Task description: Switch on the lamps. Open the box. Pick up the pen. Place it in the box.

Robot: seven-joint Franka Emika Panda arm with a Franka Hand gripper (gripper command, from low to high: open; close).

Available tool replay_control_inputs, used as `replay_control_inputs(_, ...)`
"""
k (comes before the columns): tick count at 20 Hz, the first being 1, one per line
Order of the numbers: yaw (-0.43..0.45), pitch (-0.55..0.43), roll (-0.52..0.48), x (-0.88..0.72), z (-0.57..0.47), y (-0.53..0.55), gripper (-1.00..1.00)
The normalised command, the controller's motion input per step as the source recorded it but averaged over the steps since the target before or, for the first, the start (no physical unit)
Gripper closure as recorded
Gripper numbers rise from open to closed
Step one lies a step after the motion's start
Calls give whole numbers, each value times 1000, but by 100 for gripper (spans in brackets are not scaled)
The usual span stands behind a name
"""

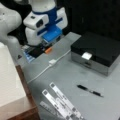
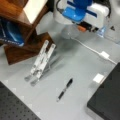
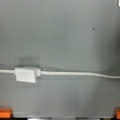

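- Hovering high over the table [image 1: 75, 75], the gripper [image 1: 46, 48] sits near a front view's top left, above the white cable [image 3: 75, 74] and close to its inline switch [image 3: 25, 74]; in the wrist view that switch lies left of centre on the cable.
- The jaws are released; only orange tips [image 3: 5, 112] show at the wrist view's bottom corners, and nothing is seen between them.
- Judged step in hand: turning on the lamps. The two white strips [image 1: 62, 103] propped on their stand look unlit.
- To do this step well, centre the gripper over the switch body rather than the cable, press straight down, and avoid dragging the cable sideways, since the switch lies loose on the table.
- The box [image 1: 96, 51] stands at a front view's right with its black lid down and the white tab [image 1: 86, 56] on its front edge; it is not yet opened.
- The pen [image 1: 90, 90] lies flat on the table in front of the box, apart from it and untouched; in a front view the pen [image 2: 65, 89] lies between the strips and the box.
- Count: one box, one pen, two light strips, one cable, one switch, one gripper.
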Motion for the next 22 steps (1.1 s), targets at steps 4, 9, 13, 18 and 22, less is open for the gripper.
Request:
replay_control_inputs(4,217,-46,39,-64,-17,31,-100)
replay_control_inputs(9,185,15,49,-275,-25,55,-100)
replay_control_inputs(13,112,7,20,-505,-64,35,-100)
replay_control_inputs(18,68,-126,-17,-540,-249,91,-100)
replay_control_inputs(22,61,-177,-48,-535,-328,158,-100)
